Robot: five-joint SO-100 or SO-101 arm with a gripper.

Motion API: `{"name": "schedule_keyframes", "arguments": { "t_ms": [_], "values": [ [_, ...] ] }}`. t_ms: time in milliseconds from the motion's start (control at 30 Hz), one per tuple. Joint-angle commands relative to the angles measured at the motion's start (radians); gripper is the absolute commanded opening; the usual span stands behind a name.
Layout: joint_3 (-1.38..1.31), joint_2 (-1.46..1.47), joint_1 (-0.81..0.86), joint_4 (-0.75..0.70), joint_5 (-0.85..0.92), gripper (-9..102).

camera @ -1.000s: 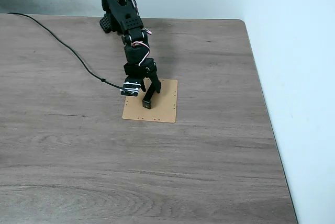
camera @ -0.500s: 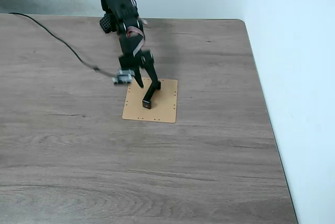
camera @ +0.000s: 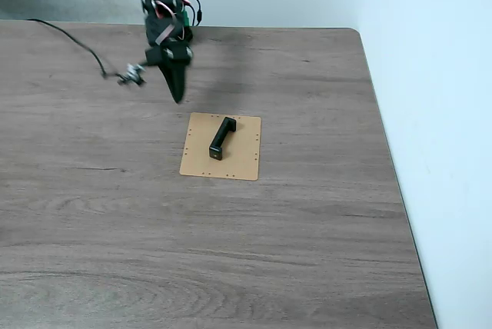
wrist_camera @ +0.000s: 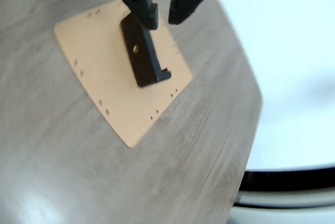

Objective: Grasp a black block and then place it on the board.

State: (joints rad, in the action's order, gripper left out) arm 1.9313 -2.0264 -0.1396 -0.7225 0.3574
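Release is the news in the fixed view: a second ago the claw (camera: 177,97) stood down on the board (camera: 241,161) with its fingers around the black block (camera: 221,137); now it has let go and drawn up and back toward the arm's base, so the block lies on its own in front of and below the claw tips, well apart from them, resting flat inside the tan sheet's edges. From this angle the fingers look nearly together, holding nothing. I judge the placing done, with only the retreat left. Count here: one block, one board, one arm with its black cable (camera: 73,35) trailing across the wood-grain table (camera: 307,252). In the wrist view the claw (wrist_camera: 163,18) shows a clear gap between its two tips, empty and slightly parted, and beyond them lies the single black block (wrist_camera: 141,56) on the single board (wrist_camera: 99,72), lengthwise away from the tips.
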Motion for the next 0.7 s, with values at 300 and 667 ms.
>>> {"name": "schedule_keyframes", "arguments": {
  "t_ms": [300, 667],
  "values": [
    [0.486, -0.534, 0.086, -0.104, -0.242, 0],
    [0.907, -1.045, 0.087, -0.187, -0.341, 0]
  ]
}}
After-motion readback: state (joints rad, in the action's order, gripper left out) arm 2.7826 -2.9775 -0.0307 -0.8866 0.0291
